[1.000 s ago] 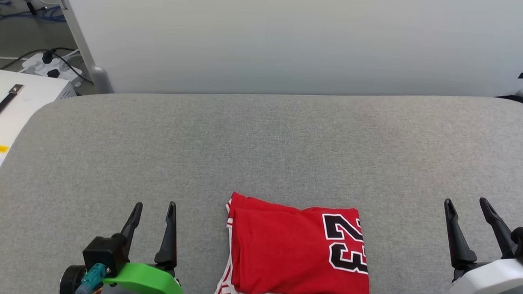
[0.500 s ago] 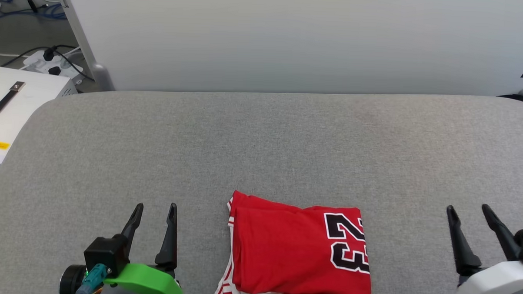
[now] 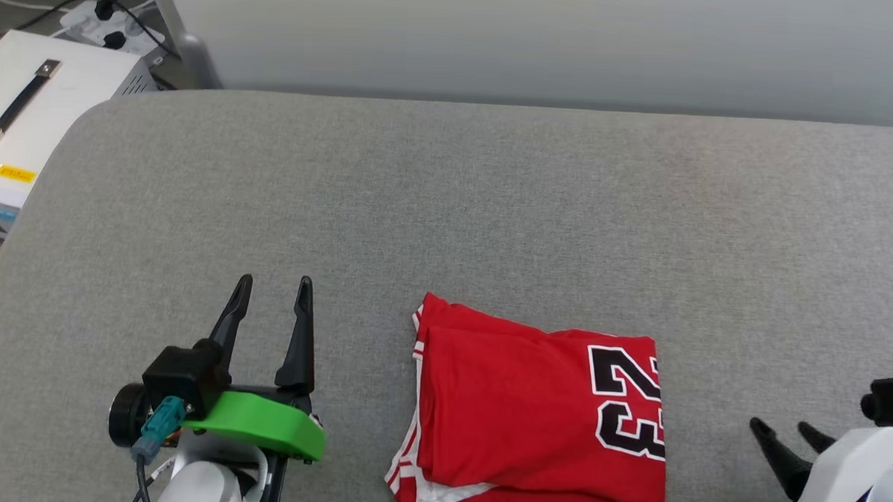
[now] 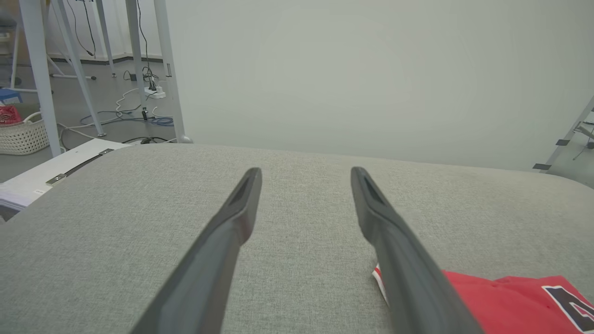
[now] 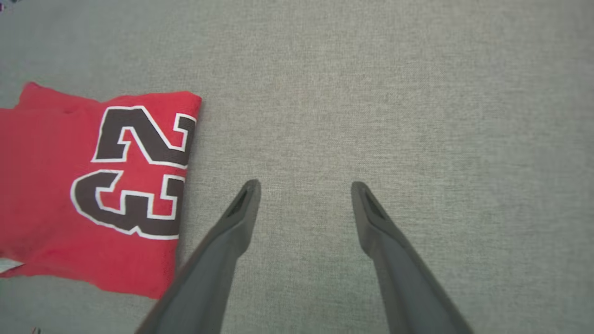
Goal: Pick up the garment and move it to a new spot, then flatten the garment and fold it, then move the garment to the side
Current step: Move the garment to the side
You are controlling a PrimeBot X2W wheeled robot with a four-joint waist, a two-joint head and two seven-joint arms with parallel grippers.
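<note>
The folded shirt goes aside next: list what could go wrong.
1. The garment is a loose stack, white layers peeking out at its near left corner; pinching only the top layer could undo the fold.
2. It is wider than the open left gripper or right gripper; a one-sided lift may let it sag open.

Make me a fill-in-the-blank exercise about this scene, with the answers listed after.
The folded red T-shirt bears the black number ____.
It lies on a surface covered in ____ fabric.
The left hand and the right hand are both ____, holding nothing.
In the head view, the T-shirt lies ____ the two hands.
Missing words: 23; grey; open; between.
</note>
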